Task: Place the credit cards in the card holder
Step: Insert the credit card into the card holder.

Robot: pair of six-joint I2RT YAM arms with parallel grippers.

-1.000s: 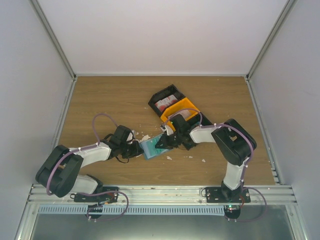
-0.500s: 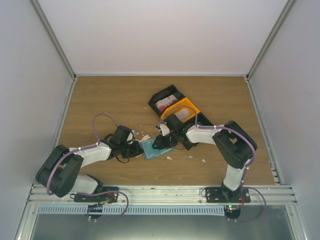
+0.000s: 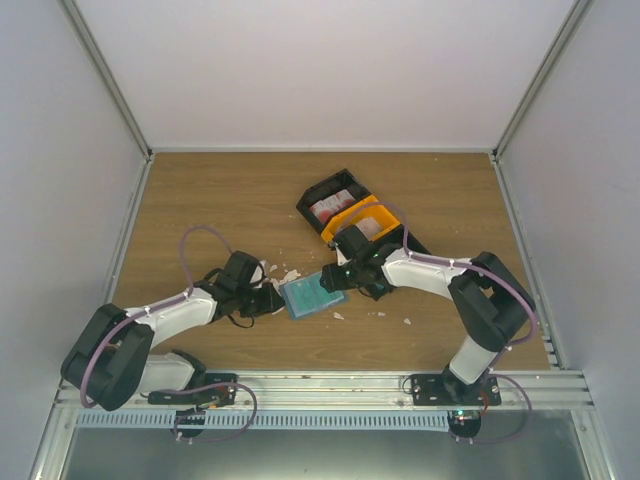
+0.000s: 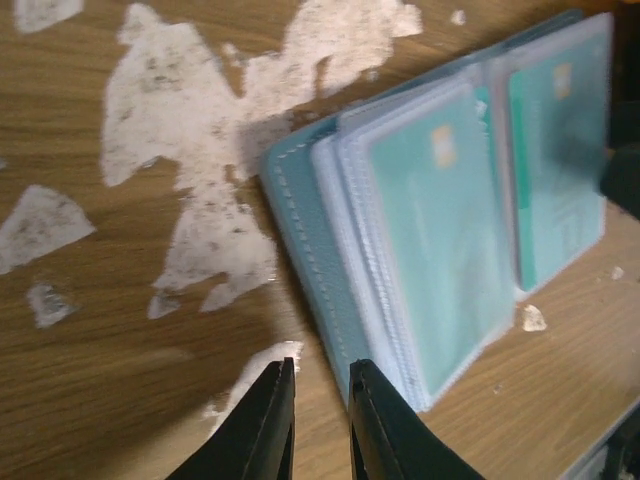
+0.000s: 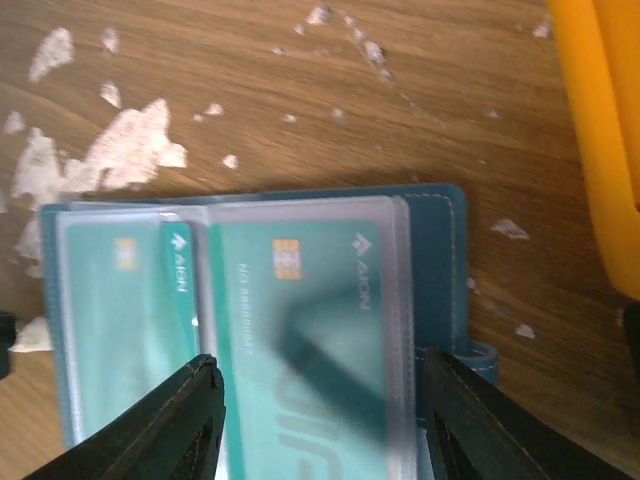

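Observation:
The blue card holder [image 3: 306, 295] lies open on the wood, its clear sleeves showing. Teal credit cards [image 5: 300, 330] sit inside the sleeves on both pages [image 4: 445, 220]. My right gripper [image 5: 320, 370] hovers over the holder's right page, jaws wide open and holding nothing; from above it is at the holder's right end [image 3: 337, 279]. My left gripper [image 4: 320, 375] is at the holder's left edge [image 3: 274, 301], its jaws a narrow gap apart with only bare wood between them. More credit cards [image 3: 331, 208], white with red blotches, lie in the tray.
The black-and-orange tray [image 3: 340, 222] stands just behind the right gripper, and its orange wall [image 5: 600, 150] is close to the holder's right side. White scraps [image 4: 190, 130] are scattered left of and behind the holder [image 3: 290, 273]. Grey walls enclose the table.
The right gripper has opened wide and drawn back slightly toward the tray. The left jaws have parted a little. The holder now lies flat and open.

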